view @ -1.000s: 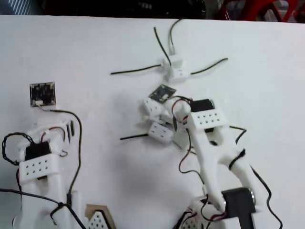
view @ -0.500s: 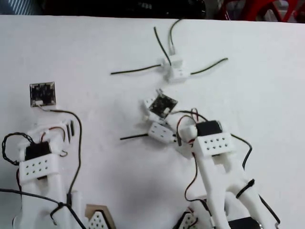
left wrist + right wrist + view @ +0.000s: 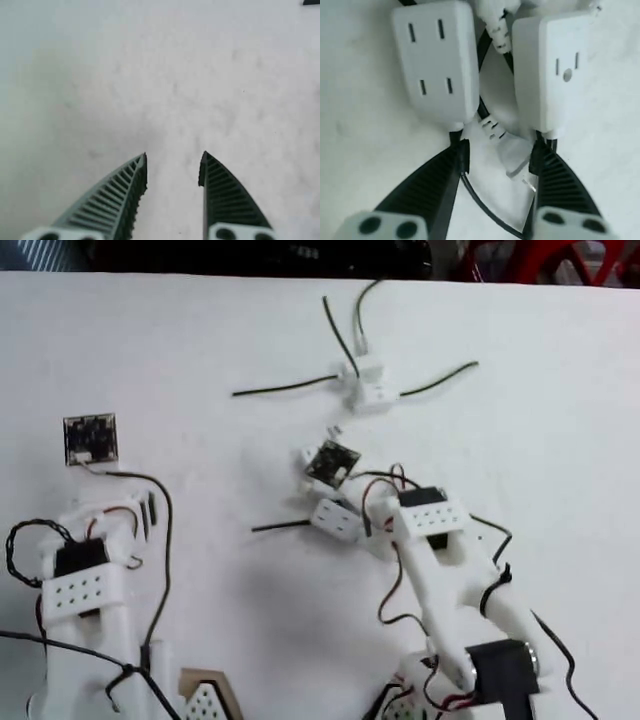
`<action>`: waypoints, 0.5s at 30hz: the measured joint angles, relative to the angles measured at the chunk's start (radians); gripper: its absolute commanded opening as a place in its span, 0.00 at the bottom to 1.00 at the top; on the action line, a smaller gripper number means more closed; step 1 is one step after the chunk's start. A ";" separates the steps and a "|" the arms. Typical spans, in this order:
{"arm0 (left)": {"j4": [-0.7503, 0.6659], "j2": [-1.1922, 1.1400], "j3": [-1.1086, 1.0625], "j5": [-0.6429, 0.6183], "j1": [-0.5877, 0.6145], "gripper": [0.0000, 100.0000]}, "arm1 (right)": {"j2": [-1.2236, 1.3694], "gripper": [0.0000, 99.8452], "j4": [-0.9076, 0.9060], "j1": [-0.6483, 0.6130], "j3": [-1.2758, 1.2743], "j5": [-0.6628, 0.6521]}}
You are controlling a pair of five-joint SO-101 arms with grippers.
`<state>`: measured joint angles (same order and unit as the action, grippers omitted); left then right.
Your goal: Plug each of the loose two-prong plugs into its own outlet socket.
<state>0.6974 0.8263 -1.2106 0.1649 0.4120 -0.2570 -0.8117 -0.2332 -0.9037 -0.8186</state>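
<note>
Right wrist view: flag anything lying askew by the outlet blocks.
A white plug lies unplugged in the gap between the two-socket block and the single-socket block, prongs pointing away from both.

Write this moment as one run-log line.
left end effector: open over table | right end effector: open, straddling white plug | plug: unplugged, near double outlet block

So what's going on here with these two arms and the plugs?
The right gripper is open at the white outlets mid-table. Its fingers sit either side of a loose white plug, which lies between a two-socket outlet block and a single-socket outlet block. The plug is not yet gripped or plugged in. The left gripper hangs open over bare table.
</note>
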 measured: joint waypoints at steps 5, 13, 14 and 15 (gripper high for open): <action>0.000 0.000 0.000 0.000 0.000 0.18 | 0.072 0.20 0.069 0.040 0.003 -0.003; 0.000 0.000 0.000 0.000 0.000 0.18 | 0.157 0.11 0.054 0.075 0.081 -0.006; 0.000 0.000 0.000 0.000 0.000 0.18 | 0.163 0.08 0.043 0.075 0.092 -0.008; 0.000 0.000 0.000 0.000 0.000 0.18 | 0.169 0.04 0.035 0.077 0.101 -0.008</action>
<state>0.6974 0.8263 -1.2106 0.1649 0.4120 -0.0882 -0.7764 -0.1565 -0.8025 -0.8263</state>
